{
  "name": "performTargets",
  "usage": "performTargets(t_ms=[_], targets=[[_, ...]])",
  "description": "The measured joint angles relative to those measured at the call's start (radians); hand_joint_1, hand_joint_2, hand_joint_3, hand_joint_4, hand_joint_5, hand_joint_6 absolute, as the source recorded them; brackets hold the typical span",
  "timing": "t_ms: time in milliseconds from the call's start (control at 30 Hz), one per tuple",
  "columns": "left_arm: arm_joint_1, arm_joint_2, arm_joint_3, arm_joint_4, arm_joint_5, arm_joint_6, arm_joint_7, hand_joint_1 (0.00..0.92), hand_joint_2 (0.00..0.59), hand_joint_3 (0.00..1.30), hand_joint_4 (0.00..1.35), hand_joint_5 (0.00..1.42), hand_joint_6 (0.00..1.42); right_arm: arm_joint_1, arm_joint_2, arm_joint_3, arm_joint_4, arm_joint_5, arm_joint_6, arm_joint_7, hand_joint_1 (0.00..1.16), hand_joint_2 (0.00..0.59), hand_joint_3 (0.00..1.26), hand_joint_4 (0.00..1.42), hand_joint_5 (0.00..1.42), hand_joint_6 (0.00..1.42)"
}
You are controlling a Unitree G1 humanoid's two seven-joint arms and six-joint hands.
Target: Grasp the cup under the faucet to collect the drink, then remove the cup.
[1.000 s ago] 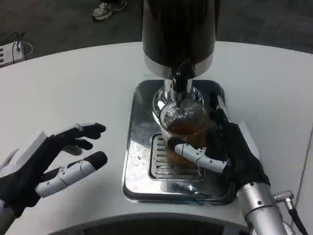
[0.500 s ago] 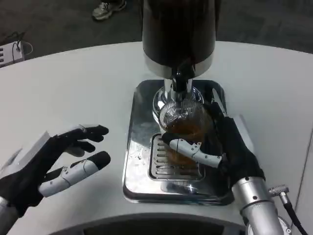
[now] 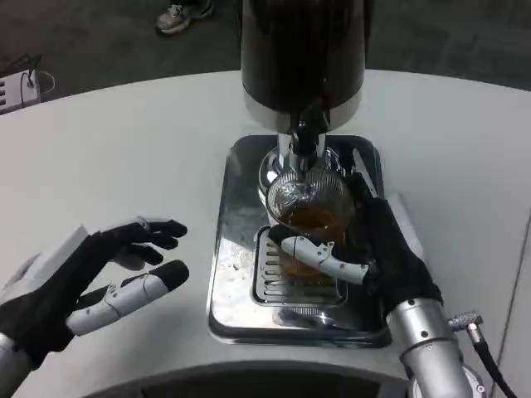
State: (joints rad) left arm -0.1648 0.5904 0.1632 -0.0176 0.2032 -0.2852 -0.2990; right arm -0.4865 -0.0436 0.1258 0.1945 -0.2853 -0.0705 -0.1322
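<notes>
A: Status on the clear ribbed plastic cup with brown drink [image 3: 311, 217]?

B: It sits on the slotted grate of the shiny steel drip tray [image 3: 232, 274], right under the dark faucet spout [image 3: 304, 137] of the black-and-chrome drink dispenser [image 3: 303, 58]. The right hand [image 3: 373, 249] is open around it, one white finger across the front wall and the black palm against its right side.

A: What changed over the last second?

B: The right forearm and hand slid a bit left and toward the dispenser. The front finger now lies higher and further left on the cup wall. The cup shifted slightly left with it but is under the spout as before. I can't tell whether it has lifted.

A: Meaning?

B: Looks like the open hand is still moving in to grasp the cup. The cup is about half full, so I'd judge collection is near done and the pull-out is next. The spill risk is tilting on removal.

A: Left side?

B: The left hand [image 3: 91, 282] hovers over the white table [image 3: 124, 149], fingers spread, holding nothing. It drifted slightly right and is otherwise idle.
</notes>
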Motion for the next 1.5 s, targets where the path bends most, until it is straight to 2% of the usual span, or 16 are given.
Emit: performTargets(t_ms=[400,667,1033,1167,1367,1467,1500], targets=[[0.000,0.002,-0.002,0.006,0.000,0.002,-0.013,0.000,0.085,0.36,0.34,0.40,0.40,-0.013,0.021,0.023,0.036,-0.042,-0.009,-0.064,0.84,0.193,0.00,0.08,0.14,0.03],[0.000,0.004,-0.005,0.006,0.000,0.014,-0.019,0.000,0.085,0.37,0.36,0.40,0.40,-0.020,0.040,0.041,0.068,-0.064,-0.014,-0.112,0.86,0.195,0.01,0.15,0.23,0.11],[0.004,0.019,-0.005,0.006,0.000,0.019,-0.019,0.000,0.085,0.39,0.36,0.41,0.40,-0.026,0.081,0.057,0.117,-0.120,-0.016,-0.221,0.89,0.207,0.20,0.34,0.43,0.28],[0.006,0.020,-0.005,0.006,0.000,0.020,-0.019,0.000,0.086,0.40,0.37,0.41,0.40,-0.026,0.096,0.056,0.126,-0.121,-0.018,-0.246,0.90,0.215,0.24,0.39,0.47,0.33],[0.011,0.022,-0.003,0.008,-0.004,0.020,-0.019,0.000,0.090,0.40,0.37,0.41,0.41,-0.040,0.117,0.053,0.153,-0.119,-0.030,-0.279,0.92,0.226,0.39,0.50,0.57,0.44],[0.013,0.023,-0.002,0.012,-0.005,0.020,-0.020,0.000,0.092,0.40,0.37,0.41,0.41,-0.040,0.128,0.053,0.157,-0.119,-0.035,-0.292,0.94,0.231,0.46,0.58,0.62,0.51],[0.013,0.024,-0.001,0.012,-0.006,0.020,-0.020,0.000,0.093,0.40,0.37,0.42,0.41,-0.040,0.134,0.053,0.159,-0.120,-0.036,-0.302,0.94,0.233,0.51,0.64,0.69,0.60]])
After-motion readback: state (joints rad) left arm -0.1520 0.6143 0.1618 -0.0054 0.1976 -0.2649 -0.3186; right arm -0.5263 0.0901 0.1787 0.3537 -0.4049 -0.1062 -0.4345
